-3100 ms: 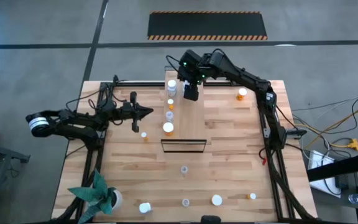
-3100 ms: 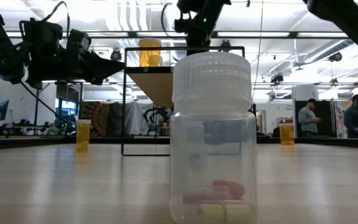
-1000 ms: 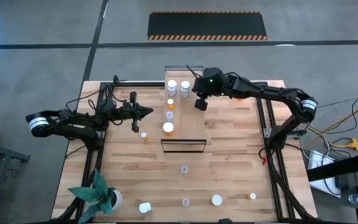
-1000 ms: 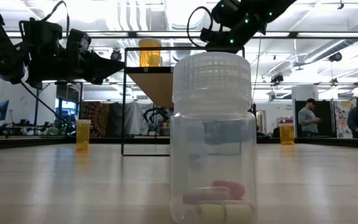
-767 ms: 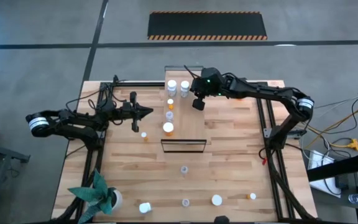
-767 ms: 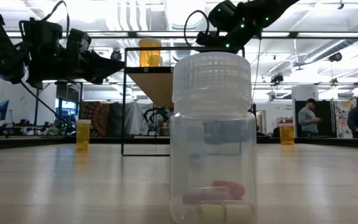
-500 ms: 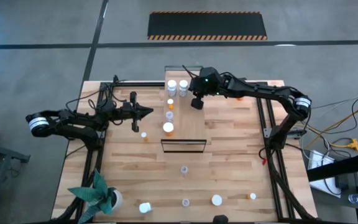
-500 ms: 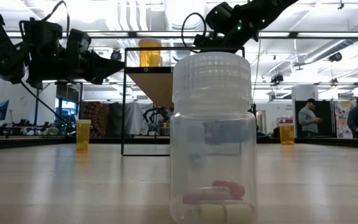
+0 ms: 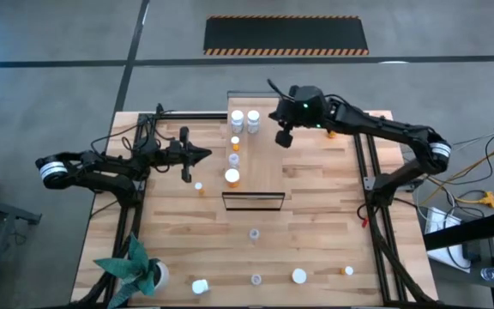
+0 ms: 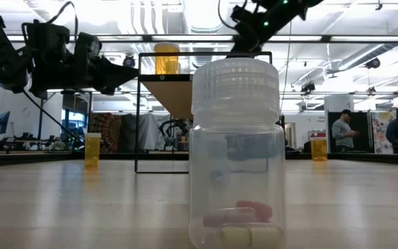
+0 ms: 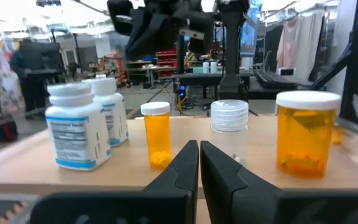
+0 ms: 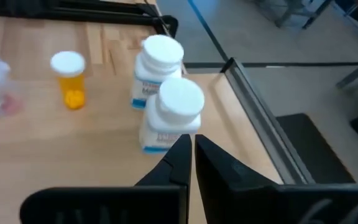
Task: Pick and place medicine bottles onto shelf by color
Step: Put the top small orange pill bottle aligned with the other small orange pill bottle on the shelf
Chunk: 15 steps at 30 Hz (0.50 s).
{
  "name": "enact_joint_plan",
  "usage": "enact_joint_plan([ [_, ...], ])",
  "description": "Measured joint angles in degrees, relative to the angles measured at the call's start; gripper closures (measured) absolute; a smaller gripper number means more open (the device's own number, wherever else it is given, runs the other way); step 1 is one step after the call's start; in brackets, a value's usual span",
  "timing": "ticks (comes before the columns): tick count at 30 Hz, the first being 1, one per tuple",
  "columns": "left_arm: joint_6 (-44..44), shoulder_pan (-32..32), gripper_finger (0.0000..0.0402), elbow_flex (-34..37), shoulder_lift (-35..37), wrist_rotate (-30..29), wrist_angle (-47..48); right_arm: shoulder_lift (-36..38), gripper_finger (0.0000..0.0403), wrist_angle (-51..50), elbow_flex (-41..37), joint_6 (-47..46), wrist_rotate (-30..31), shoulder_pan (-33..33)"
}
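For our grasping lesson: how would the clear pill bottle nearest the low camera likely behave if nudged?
The clear bottle probably feels light, holding only a few capsules at its bottom. Its upright, fairly tall body may tip if pushed near the ribbed cap. Once on its side, it would likely roll.

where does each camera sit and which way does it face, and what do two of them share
High view: above the table, looking straight down on the pale wood shelf; both arms show, the left gripper and the right gripper.
Low view: at tabletop height, looking level past a clear white-capped bottle; arm links overhead.
Left wrist view: beside the shelf, facing its bottle row; own shut fingers below.
Right wrist view: above the shelf end, looking down; own shut fingers.
Shared: both wrist views show the two white labelled bottles and the small orange bottle.
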<state>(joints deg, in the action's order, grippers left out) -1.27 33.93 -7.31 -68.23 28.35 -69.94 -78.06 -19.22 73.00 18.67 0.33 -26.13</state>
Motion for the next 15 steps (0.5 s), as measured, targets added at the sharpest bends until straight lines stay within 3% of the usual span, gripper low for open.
enact_joint_plan([
  [4,1.3,0.0,0.0402,-0.3,0.3,4.0,0.0,5.0,0.0394,4.6,-7.4,-0.1,-0.4,0.0],
  [10,1.4,0.0,0.0402,0.2,5.2,4.6,1.1,14.9,0.0394,11.6,-19.6,-2.8,-0.4,0.0],
  [15,1.0,0.0,0.0402,-1.1,12.7,5.9,15.4,22.4,0.0394,12.5,-26.4,-5.7,-0.4,0.0],
])
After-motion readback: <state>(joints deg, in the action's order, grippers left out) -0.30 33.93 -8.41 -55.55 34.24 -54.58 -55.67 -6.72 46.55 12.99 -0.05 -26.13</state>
